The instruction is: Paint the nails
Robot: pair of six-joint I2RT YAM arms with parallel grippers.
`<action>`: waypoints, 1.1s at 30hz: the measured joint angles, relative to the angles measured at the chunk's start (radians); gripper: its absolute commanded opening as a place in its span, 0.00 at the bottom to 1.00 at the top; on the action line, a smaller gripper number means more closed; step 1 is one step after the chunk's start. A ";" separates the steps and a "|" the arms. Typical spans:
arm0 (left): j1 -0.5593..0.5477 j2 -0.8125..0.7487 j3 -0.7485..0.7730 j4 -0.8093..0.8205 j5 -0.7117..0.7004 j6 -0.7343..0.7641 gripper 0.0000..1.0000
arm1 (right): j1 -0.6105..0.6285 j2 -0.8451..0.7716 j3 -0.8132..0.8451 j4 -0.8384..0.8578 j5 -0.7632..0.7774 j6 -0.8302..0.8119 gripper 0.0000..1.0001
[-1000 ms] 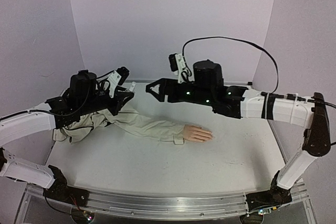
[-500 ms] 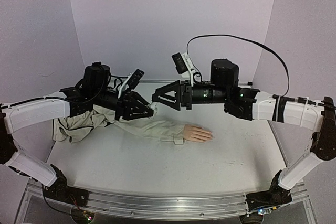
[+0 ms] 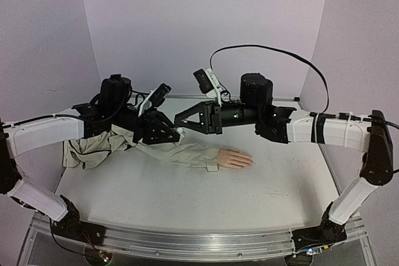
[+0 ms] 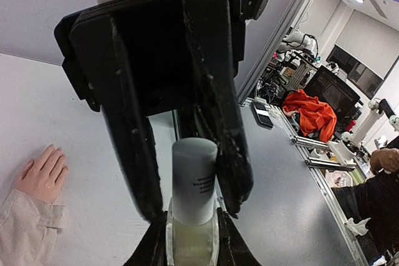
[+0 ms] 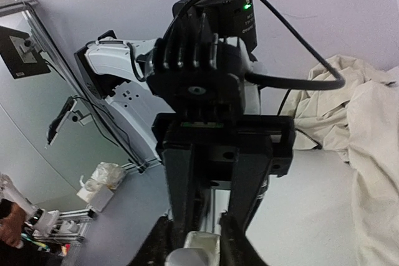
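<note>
A peach mannequin hand [image 3: 235,158] lies palm down on the table, in a beige jacket sleeve [image 3: 181,152]. Its nails [image 4: 53,152] are too small to make out. Above the sleeve my two grippers meet tip to tip. My left gripper [image 3: 176,133] [image 4: 192,250] is shut on the clear body of a small bottle [image 4: 192,238]. The bottle's white cap [image 4: 194,182] points at my right gripper [image 3: 181,121] [image 5: 199,247], which is open around it, one black finger [image 4: 218,141] on each side. In the right wrist view the cap [image 5: 187,258] sits at the bottom edge between my fingers.
The rest of the beige jacket [image 3: 93,151] [image 5: 355,110] is bunched at the table's left, under my left arm. White walls close the back and sides. The table's front rail [image 3: 199,241] runs along the near edge.
My left arm swung right, carrying the bottle up over the sleeve. My right gripper moved in to meet it and stayed open around the cap.
</note>
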 measured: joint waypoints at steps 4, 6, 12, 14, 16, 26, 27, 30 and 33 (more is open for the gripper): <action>0.004 -0.003 0.000 0.000 -0.007 -0.006 0.00 | 0.005 0.002 0.007 0.010 -0.008 -0.002 0.00; 0.004 -0.006 0.000 0.000 -0.034 -0.011 0.00 | 0.004 0.006 0.007 0.014 -0.004 -0.008 0.00; -0.007 -0.077 -0.035 -0.014 -0.352 0.014 0.00 | -0.005 0.030 0.018 0.023 0.122 -0.005 0.00; -0.027 -0.114 -0.064 -0.012 -0.556 0.052 0.00 | -0.005 0.058 0.032 0.025 0.206 0.012 0.00; -0.056 -0.129 -0.084 -0.014 -0.781 0.106 0.00 | 0.003 0.096 0.052 0.025 0.322 0.067 0.00; -0.079 -0.153 -0.108 -0.036 -1.090 0.240 0.00 | 0.128 0.215 0.237 -0.127 0.838 0.338 0.00; -0.074 -0.159 -0.108 -0.037 -1.077 0.240 0.00 | 0.137 0.215 0.248 -0.137 0.864 0.345 0.00; -0.055 -0.172 -0.108 -0.043 -1.023 0.240 0.00 | 0.154 0.212 0.254 -0.143 0.910 0.356 0.06; -0.048 -0.172 -0.108 -0.041 -0.972 0.241 0.00 | 0.161 0.190 0.239 -0.151 0.923 0.325 0.50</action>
